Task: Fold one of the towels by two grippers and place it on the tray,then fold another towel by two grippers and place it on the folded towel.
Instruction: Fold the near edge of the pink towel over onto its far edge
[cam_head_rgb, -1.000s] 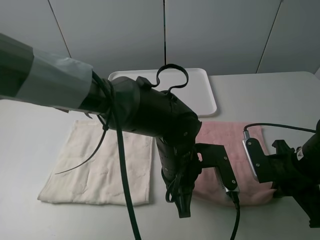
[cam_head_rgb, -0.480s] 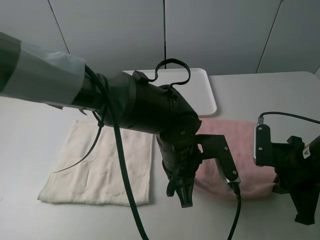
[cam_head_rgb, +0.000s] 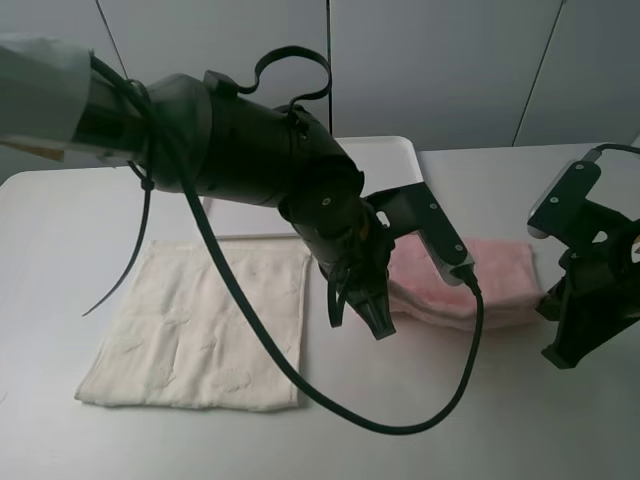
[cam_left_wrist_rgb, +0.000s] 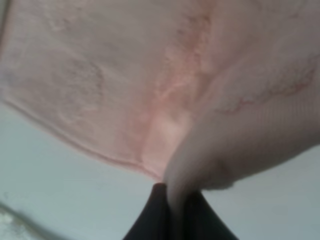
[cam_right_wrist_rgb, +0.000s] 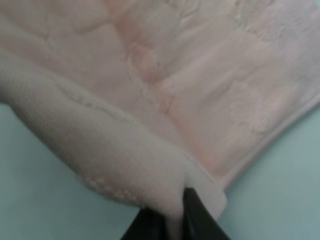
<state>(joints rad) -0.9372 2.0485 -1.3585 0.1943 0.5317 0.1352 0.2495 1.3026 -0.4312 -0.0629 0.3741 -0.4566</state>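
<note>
Nearest, in the lower left of the high view: a cream towel (cam_head_rgb: 200, 320), spread flat on the white counter (cam_head_rgb: 60, 230). Just right of it, near the middle of the frame, the left end effector (cam_head_rgb: 378, 318), pointing down at the counter. Closed tight on the left end of the pink towel (cam_head_rgb: 470, 285) (seen best in the left wrist view, with a soft pink fold pinched between two dark fingers (cam_left_wrist_rgb: 150, 222)). At the lower right of the frame, the right end effector (cam_head_rgb: 565, 345), just beside the pink towel's right end. Closed on that towel too, with a thick fold squeezed between its dark fingers (cam_right_wrist_rgb: 197, 217) in the right wrist view. Between the two, the pink towel itself, lying across the counter in the right half of the frame, layered along its near edge. Apart from the cream towel. Farthest back, at the top middle, a white tray (cam_head_rgb: 405, 165), mostly hidden behind the big black left arm (cam_head_rgb: 250, 150).
</note>
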